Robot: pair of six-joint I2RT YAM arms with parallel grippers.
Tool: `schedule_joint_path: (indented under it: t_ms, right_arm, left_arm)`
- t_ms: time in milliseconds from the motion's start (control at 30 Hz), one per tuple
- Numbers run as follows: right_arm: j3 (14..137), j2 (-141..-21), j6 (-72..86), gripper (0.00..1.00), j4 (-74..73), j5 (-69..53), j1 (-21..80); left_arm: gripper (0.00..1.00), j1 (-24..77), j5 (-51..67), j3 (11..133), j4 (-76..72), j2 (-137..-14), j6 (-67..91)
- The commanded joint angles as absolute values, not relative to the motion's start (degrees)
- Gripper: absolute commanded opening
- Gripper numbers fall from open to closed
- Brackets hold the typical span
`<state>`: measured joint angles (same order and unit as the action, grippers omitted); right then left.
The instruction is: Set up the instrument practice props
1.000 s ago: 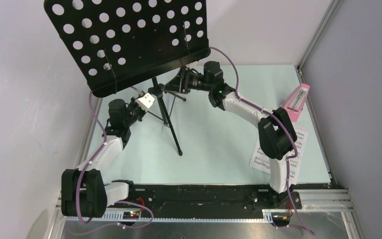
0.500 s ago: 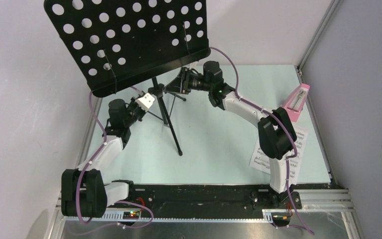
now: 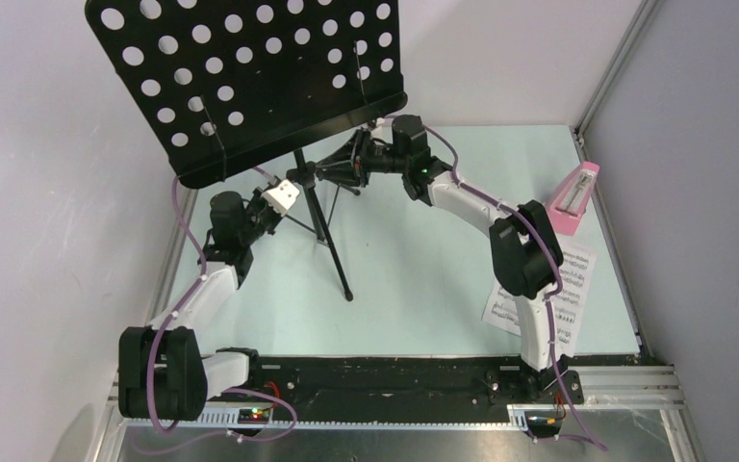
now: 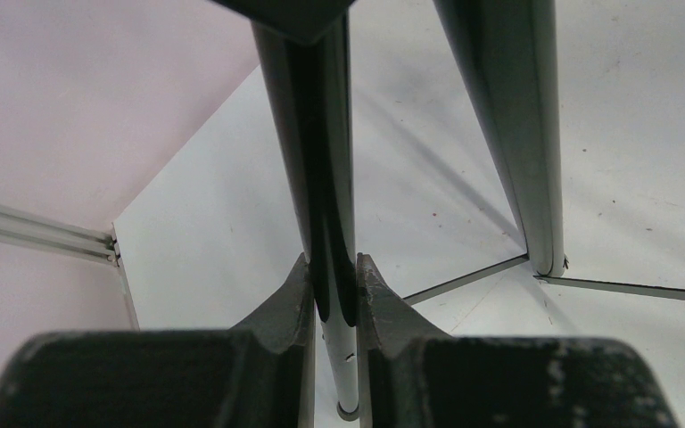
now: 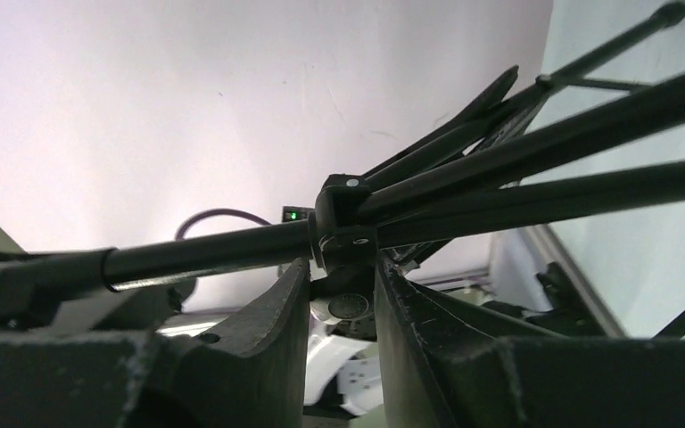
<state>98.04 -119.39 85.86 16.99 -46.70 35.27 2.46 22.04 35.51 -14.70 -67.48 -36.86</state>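
The black tripod music stand (image 3: pixel 332 245) stands at the table's back left, its hole-punched desk (image 3: pixel 250 77) tilted above both grippers. My left gripper (image 3: pixel 293 183) is shut on one thin black leg (image 4: pixel 321 178) of the stand, low down; its fingertips (image 4: pixel 332 283) press that leg from both sides. My right gripper (image 3: pixel 329 171) reaches in from the right, and its jaws (image 5: pixel 343 294) close round the round knob (image 5: pixel 350 306) under the tripod hub (image 5: pixel 346 223). The pink metronome (image 3: pixel 574 197) stands at the right edge. The sheet music (image 3: pixel 577 274) lies near it, partly under my right arm.
An aluminium frame rail (image 3: pixel 616 241) runs along the table's right side, next to the metronome. Walls close in the back and left. The tripod's other legs (image 4: pixel 508 134) spread across the tabletop beside my left gripper. A black base rail (image 3: pixel 394 375) lies across the near edge.
My right gripper has turned and closed its jaws further at the tripod hub. The left arm, stand, metronome and sheets have not moved.
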Motion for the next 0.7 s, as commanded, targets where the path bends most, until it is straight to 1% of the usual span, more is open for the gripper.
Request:
schedule_joint_path:
  t_ms: [0,100,133,167,200,233,267,300,333,367,400,433,500,567,667]
  right_arm:
    - [99.66,-119.43,98.17,0.0,16.92,-48.85,36.18]
    - [101.82,-118.7,91.07,0.0,11.65,-47.01,36.09]
    - [101.13,-118.11,87.96,0.02,10.95,-46.53,35.94]
    - [100.49,-117.77,86.17,0.05,11.54,-45.73,35.86]
    - [98.21,-117.05,85.54,0.16,13.28,-45.37,35.62]
    - [97.36,-116.71,84.6,0.21,14.51,-44.61,35.34]
    - [95.86,-115.99,83.78,0.32,17.07,-44.05,35.16]
    - [95.3,-115.2,81.48,0.4,17.8,-43.73,34.92]
    - [94.42,-114.77,80.07,0.43,18.0,-43.03,34.86]
    - [94.01,-113.99,76.91,0.49,17.99,-42.79,34.71]
    - [93.94,-113.6,75.32,0.52,17.78,-42.32,34.67]
    - [93.9,-112.86,71.98,0.56,17.63,-42.16,34.7]
    - [93.96,-111.95,67.46,0.62,17.45,-41.58,34.8]
    - [94.34,-111.6,64.23,0.62,17.18,-41.46,34.94]
    - [95.29,-111.5,58.72,0.6,15.55,-40.78,35.35]
  left_arm:
    - [0.0,2.98,22.59,33.83,-8.55,-69.3,-40.87]
    - [0.0,2.96,22.59,33.83,-8.53,-69.37,-40.88]
    - [0.0,2.92,22.54,33.83,-8.53,-69.36,-40.87]
    - [0.0,2.95,22.4,33.79,-8.48,-69.26,-40.91]
    - [0.0,2.92,22.41,33.77,-8.5,-69.22,-40.89]
    - [0.0,2.95,22.37,33.76,-8.5,-69.18,-41.01]
    - [0.0,2.93,22.31,33.75,-8.51,-69.18,-40.98]
    - [0.0,2.97,22.27,33.73,-8.5,-69.17,-40.99]
    - [0.0,2.96,22.31,33.74,-8.51,-69.21,-41.02]
    - [0.0,2.94,22.32,33.75,-8.46,-69.24,-41.04]
    - [0.0,2.92,22.26,33.82,-8.49,-69.23,-40.98]
    - [0.0,2.97,22.29,33.83,-8.43,-69.2,-41.05]
    - [0.0,2.96,22.24,33.84,-8.43,-69.17,-41.05]
    - [0.0,2.99,22.24,33.8,-8.37,-69.2,-41.11]
    - [0.0,2.94,22.17,33.82,-8.34,-69.16,-41.09]
